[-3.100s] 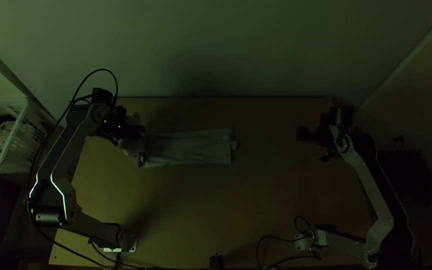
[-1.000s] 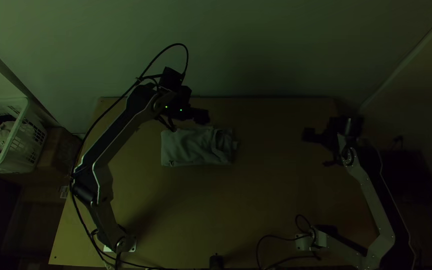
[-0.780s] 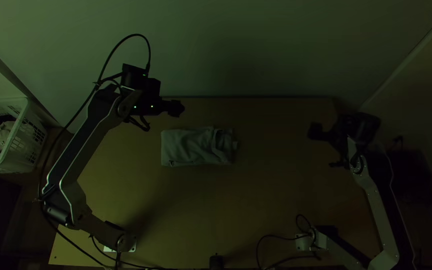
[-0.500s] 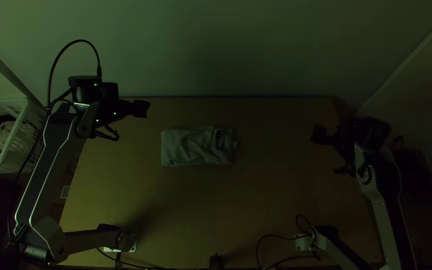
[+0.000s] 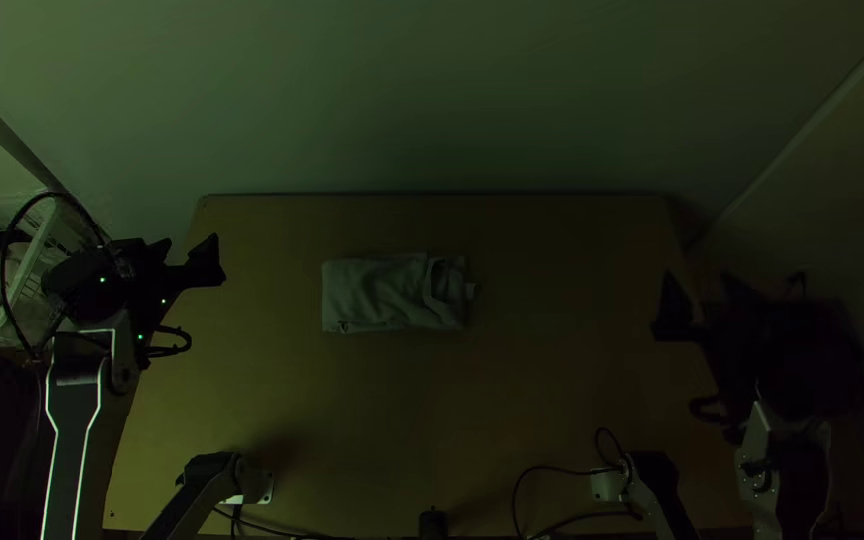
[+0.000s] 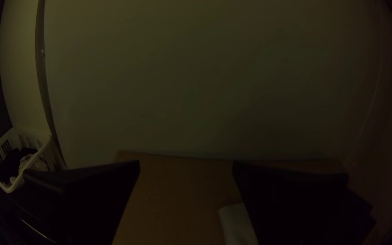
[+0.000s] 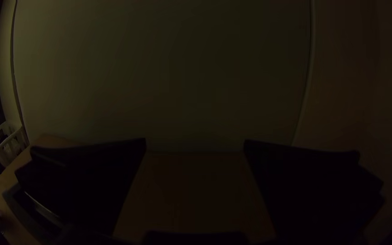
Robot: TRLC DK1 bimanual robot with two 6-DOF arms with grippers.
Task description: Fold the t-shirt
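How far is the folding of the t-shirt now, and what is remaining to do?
Main folding looks done: the t-shirt lies in a compact, roughly rectangular bundle on the table. Nothing is in hand: the left gripper and right gripper are away from it, jaws open. Perhaps only tidying is left, as a small bit sticks out at its right end in the top view.

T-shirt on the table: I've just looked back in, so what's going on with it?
Nobody is handling it at this moment. The t-shirt lies folded into a compact, slightly wrinkled rectangle on the table, with a small bit poking out at the end towards the right arm. The left claw is open and empty by the table's left edge, and the right claw is open and empty by the right edge. The fold looks finished or close to it.
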